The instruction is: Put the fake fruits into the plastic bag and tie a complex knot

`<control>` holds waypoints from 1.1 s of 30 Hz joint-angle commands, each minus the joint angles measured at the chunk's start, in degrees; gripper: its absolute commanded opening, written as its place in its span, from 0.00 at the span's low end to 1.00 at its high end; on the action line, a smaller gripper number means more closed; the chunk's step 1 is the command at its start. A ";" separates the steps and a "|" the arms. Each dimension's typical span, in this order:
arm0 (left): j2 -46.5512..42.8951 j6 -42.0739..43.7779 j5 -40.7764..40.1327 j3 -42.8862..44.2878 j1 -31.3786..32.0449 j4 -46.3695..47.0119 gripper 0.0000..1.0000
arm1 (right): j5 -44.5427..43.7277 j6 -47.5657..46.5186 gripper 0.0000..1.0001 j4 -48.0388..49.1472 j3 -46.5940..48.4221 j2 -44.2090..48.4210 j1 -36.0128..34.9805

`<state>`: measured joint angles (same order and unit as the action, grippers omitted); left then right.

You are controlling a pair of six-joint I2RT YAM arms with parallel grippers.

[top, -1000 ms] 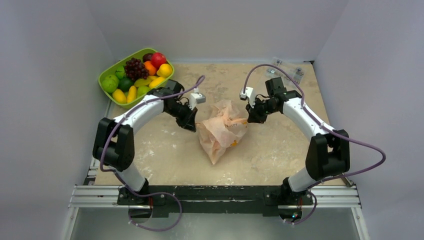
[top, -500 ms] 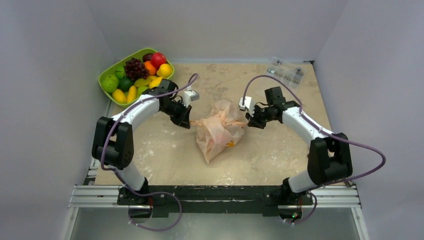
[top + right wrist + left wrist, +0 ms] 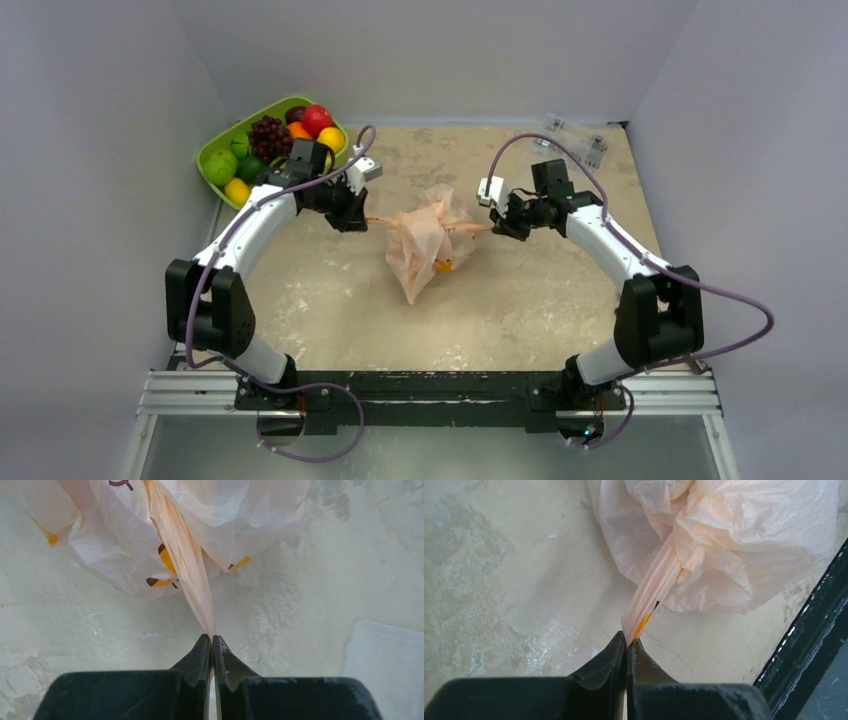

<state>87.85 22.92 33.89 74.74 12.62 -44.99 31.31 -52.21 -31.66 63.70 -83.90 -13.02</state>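
Plastic bag [image 3: 425, 248] sits at mid-desk [image 3: 530, 310], between the two arms. Film judged thin, soft, light and slippery; liable to tear under a sharp pull. Take hold at the strap handles only. The left tool [image 3: 626, 641] is closed tight on the left strap [image 3: 654, 587]; the right tool [image 3: 210, 641] is closed tight on the right strap [image 3: 182, 555]. Both straps run taut.

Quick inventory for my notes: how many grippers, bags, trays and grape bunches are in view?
grippers: 2, left gripper and right gripper
plastic bag: 1
green tray: 1
grape bunch: 1
total: 5
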 commanded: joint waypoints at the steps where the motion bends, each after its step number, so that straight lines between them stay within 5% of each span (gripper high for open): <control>1: 4.14 6.10 -14.35 -2.53 -5.48 -4.35 0.00 | -14.23 -1.76 0.00 -1.60 -4.17 -6.76 3.99; 10: 2.37 9.66 -6.98 -4.50 -5.10 -4.21 0.00 | -4.73 -4.44 0.00 -11.71 1.60 -4.54 3.97; 11: 2.43 10.83 -4.31 -3.92 -4.95 -4.97 0.07 | -2.83 -4.91 0.10 -13.51 2.81 -5.32 3.96; 14: 1.10 12.24 -0.90 -2.22 -4.73 -4.46 0.65 | 1.73 -6.98 0.61 -16.85 5.96 -5.82 3.99; 16: -1.09 13.18 -0.57 -1.97 -4.79 -2.59 0.80 | 2.94 -8.93 0.76 -18.11 7.12 -4.09 4.25; 19: -6.84 14.17 0.15 -2.72 -5.30 1.96 0.84 | 6.48 -10.99 0.95 -16.40 6.94 2.09 5.28; 20: -9.34 13.17 -0.59 -4.19 -5.34 5.73 0.96 | 8.37 -10.63 0.98 -14.48 6.05 3.77 6.02; 24: -16.01 15.01 2.46 -11.46 -5.26 16.16 1.00 | 10.96 -6.56 0.99 -5.80 0.33 11.57 6.34; 26: -14.39 28.47 7.20 -9.56 -4.92 4.94 1.00 | 11.71 -15.73 0.99 -12.32 1.26 10.19 5.67; 30: -5.23 39.72 11.38 -2.30 -4.34 -10.51 1.00 | 6.98 -24.28 0.99 -20.08 4.88 1.49 1.33; 33: -2.81 40.55 8.92 -4.66 -1.79 -5.60 0.98 | 5.26 -23.19 0.99 -15.79 4.42 -2.27 0.31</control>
<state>81.17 53.69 40.58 71.18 8.47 -47.00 39.51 -70.76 -46.54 68.25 -80.40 -11.29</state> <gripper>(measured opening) 0.998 0.987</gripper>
